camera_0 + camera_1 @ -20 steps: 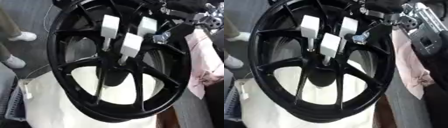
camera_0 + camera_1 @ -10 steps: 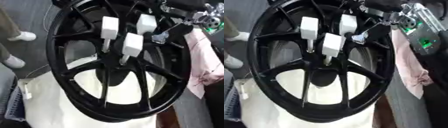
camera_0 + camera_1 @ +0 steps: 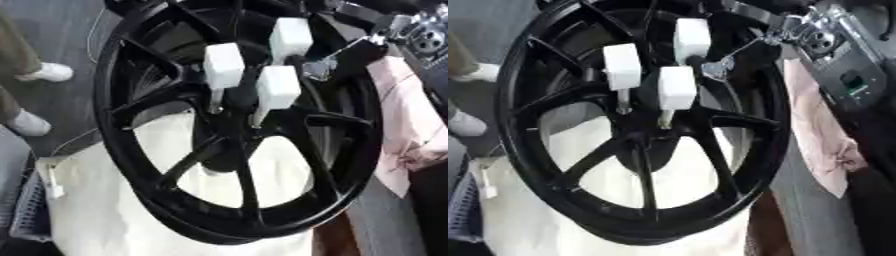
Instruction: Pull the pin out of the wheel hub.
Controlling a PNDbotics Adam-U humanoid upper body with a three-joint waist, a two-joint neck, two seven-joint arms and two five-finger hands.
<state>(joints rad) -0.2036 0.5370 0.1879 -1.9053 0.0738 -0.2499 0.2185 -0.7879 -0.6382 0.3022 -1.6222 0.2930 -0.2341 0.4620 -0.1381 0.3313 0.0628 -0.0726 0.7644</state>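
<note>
Nearest me, the white cloth (image 3: 114, 210) lies under the black wheel hub (image 3: 236, 130), three white-headed pins (image 3: 224, 65) seated at its centre. Beyond, the right hand (image 3: 820, 37) has edged in at the rim; I cannot tell its fingers' state.

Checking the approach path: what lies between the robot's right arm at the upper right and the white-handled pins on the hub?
In the right eye view, only the right hand's own black and silver finger lies between the right arm and the nearest white-handled pin.
</note>
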